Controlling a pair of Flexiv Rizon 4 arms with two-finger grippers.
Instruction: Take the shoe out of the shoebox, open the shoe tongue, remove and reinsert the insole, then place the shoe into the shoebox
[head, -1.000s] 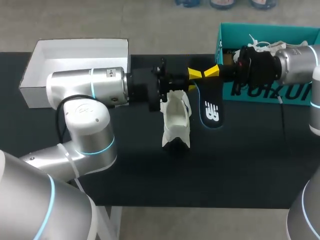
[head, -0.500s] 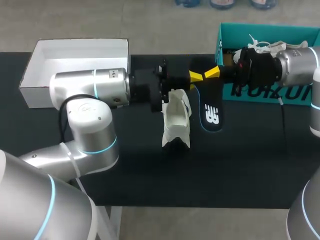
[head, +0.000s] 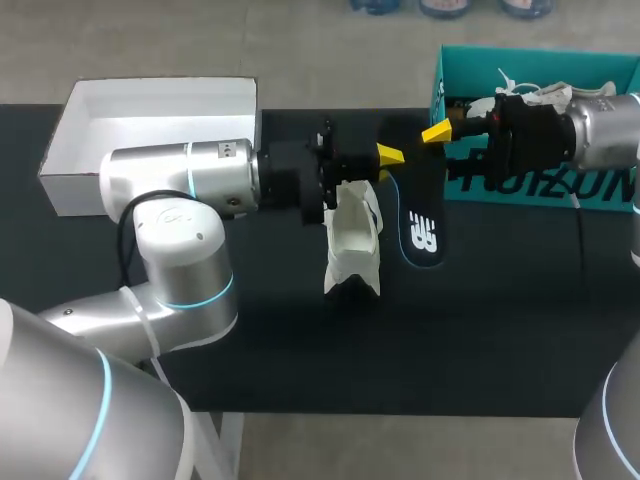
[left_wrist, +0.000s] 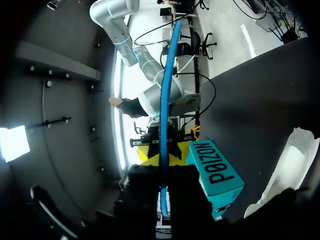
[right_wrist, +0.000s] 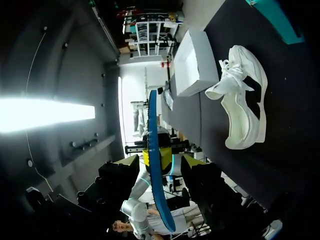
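done: shoe out of shoebox, insole out | my left tool clenched on insole, shoe just below it on tabletop | right tool released | todo: reinsert insole, rebox shoe

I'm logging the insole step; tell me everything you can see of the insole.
The insole is thin and dark, with a bright blue rim and a white logo on its upturned face. It is out of the white shoe and hangs roughly level above the table beside it. The left gripper clamps its far end; the right gripper stands open, clear of it.
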